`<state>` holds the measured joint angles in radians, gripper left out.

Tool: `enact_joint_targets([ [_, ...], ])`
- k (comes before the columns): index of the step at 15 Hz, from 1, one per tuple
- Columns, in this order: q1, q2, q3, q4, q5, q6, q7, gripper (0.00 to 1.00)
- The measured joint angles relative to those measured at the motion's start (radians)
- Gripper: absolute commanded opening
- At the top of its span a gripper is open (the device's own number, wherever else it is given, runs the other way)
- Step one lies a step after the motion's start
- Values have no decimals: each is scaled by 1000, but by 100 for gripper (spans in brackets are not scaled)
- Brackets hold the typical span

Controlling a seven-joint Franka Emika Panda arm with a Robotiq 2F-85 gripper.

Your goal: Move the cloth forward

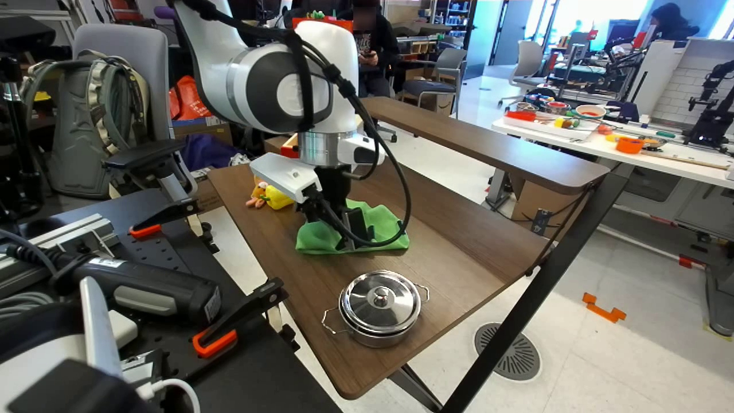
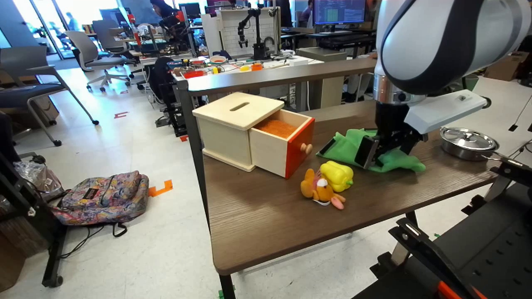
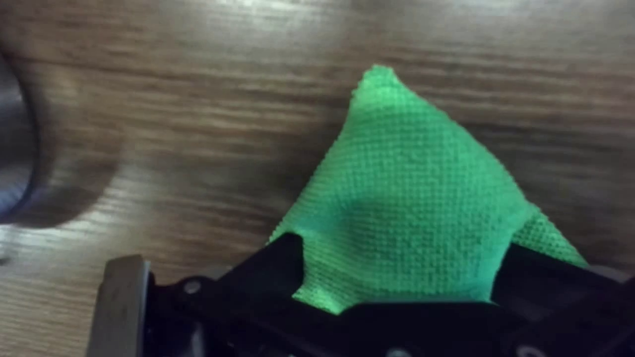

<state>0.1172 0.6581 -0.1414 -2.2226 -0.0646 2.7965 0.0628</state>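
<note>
The green cloth (image 1: 318,238) lies crumpled on the brown wooden table (image 1: 459,246); it also shows in an exterior view (image 2: 348,145). My gripper (image 2: 384,160) points down onto the cloth, low at the table, and also shows in an exterior view (image 1: 338,232). Its fingers stand wide apart, with cloth bunched between and under them. In the wrist view a peak of the cloth (image 3: 421,188) sticks out ahead of the open gripper (image 3: 397,267). The right fingertip is visible there. The arm and cable hide part of the cloth.
A lidded steel pot (image 1: 380,310) stands near one table end; its edge shows in the wrist view (image 3: 12,144). A yellow pepper (image 2: 337,175) and an orange toy (image 2: 320,189) lie near the cloth. A wooden box (image 2: 224,135) has its drawer open. A raised shelf (image 1: 487,143) borders the table.
</note>
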Motion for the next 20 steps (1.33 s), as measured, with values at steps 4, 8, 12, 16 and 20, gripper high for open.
enact_joint_targets([
  [4, 12, -49, 15, -112, -6, 47, 0, 100],
  [8, 12, -81, 31, -161, -6, 54, 0, 100],
  [12, -2, -193, 75, -224, 3, 54, 0, 100],
  [16, -58, -383, 193, -317, 99, 50, -32, 100],
  [20, -118, -516, 292, -362, 211, -6, -112, 100],
])
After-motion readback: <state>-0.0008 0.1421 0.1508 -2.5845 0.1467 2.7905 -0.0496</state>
